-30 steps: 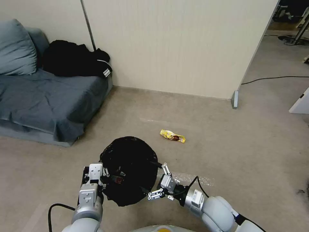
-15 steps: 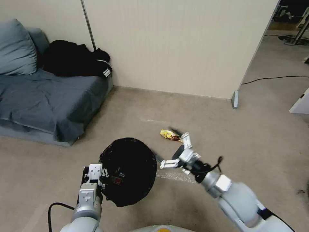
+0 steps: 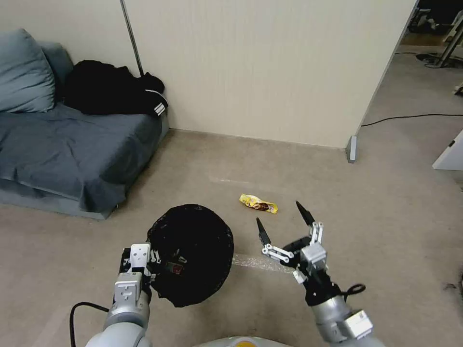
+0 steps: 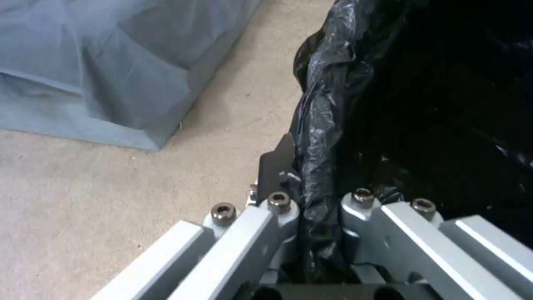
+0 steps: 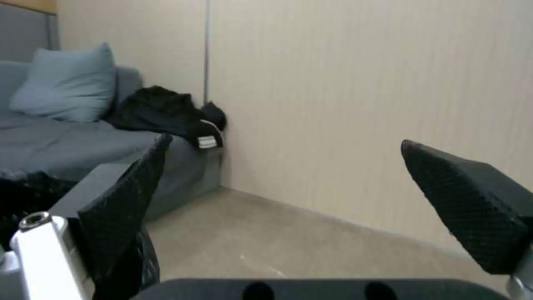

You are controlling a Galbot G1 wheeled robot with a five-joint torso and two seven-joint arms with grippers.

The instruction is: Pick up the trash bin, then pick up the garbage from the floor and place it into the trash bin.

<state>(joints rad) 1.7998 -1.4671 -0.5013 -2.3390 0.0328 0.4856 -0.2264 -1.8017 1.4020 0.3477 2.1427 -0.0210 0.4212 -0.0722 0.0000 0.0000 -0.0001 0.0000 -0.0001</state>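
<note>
right gripper (image 3: 282,221) withdrawn from trash bin (image 3: 191,253); red wrapper (image 3: 174,268) inside.

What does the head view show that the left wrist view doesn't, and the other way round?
Head view alone: the yellow snack wrapper lying on the floor, the right gripper raised near it with fingers spread open, the black garment and pillow on the sofa. Left wrist view alone: a close look at the left gripper clamped on the black bag folded over the rim of the trash bin. Both share the trash bin, the left gripper at its rim, the grey sofa and the floor.
</note>
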